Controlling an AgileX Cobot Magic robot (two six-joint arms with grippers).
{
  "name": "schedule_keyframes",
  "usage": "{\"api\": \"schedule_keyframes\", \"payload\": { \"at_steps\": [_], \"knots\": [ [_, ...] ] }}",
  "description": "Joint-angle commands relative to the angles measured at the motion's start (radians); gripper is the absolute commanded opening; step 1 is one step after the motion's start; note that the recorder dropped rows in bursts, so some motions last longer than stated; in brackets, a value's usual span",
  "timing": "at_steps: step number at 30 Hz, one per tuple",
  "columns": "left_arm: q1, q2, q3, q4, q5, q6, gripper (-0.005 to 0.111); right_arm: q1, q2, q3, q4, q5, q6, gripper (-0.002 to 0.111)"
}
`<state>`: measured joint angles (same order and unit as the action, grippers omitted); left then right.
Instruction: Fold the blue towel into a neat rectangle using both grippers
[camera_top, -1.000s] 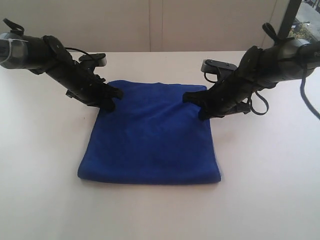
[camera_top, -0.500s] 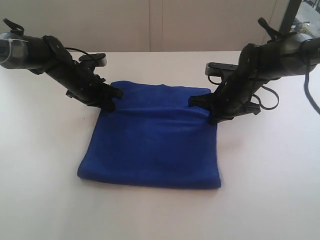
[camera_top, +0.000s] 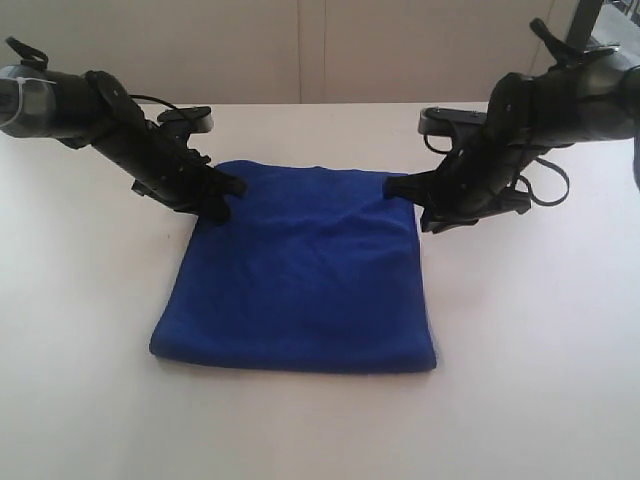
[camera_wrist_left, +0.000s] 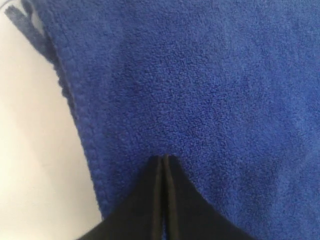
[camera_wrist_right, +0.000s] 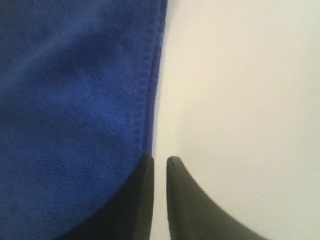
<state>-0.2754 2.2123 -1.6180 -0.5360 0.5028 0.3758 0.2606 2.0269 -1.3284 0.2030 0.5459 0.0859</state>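
Observation:
The blue towel (camera_top: 300, 280) lies flat on the white table (camera_top: 520, 350) as a folded, roughly square shape, its folded edge nearest the camera. My left gripper (camera_top: 218, 205) rests its tips on the towel's far left corner. In the left wrist view that gripper (camera_wrist_left: 163, 157) has its jaws pressed together on the towel's (camera_wrist_left: 200, 75) pile, close to the hemmed edge. My right gripper (camera_top: 410, 205) is at the far right corner. The right wrist view shows this gripper (camera_wrist_right: 160, 160) with a narrow gap between its jaws, just past the stitched towel edge (camera_wrist_right: 65, 100), with bare table showing in the gap.
A pale wall runs behind the table's far edge. The white tabletop (camera_wrist_right: 240, 75) extends around the towel on all sides. A dark post (camera_top: 585, 20) stands at the back right, behind the right arm.
My right gripper has drawn back to the right and slightly up, off the towel's right edge, and the towel's far right corner has settled. The left arm has not moved.

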Motion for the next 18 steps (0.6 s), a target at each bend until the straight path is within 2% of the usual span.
{"api": "schedule_keyframes", "payload": {
  "at_steps": [1,6,11,14,16,18],
  "knots": [
    [0.007,-0.012,-0.008,-0.023,0.05,-0.007,0.0,-0.003,-0.041,0.003,0.01,-0.024,-0.023,0.013],
    [0.008,-0.061,-0.012,-0.033,0.074,-0.007,0.0,-0.003,-0.044,0.003,0.017,-0.009,-0.04,0.013],
    [0.018,-0.151,-0.012,-0.026,0.161,0.027,0.0,-0.001,-0.065,0.003,0.069,0.075,-0.141,0.011],
    [0.019,-0.237,-0.012,0.051,0.256,0.111,0.0,-0.001,-0.112,0.003,0.069,0.118,-0.176,0.005],
    [0.019,-0.277,-0.007,0.11,0.31,0.112,0.0,0.003,-0.149,0.003,0.071,0.14,-0.184,0.0],
    [0.019,-0.308,0.018,0.127,0.343,0.11,0.0,0.017,-0.177,0.005,0.07,0.158,-0.19,0.0]
  ]
}}
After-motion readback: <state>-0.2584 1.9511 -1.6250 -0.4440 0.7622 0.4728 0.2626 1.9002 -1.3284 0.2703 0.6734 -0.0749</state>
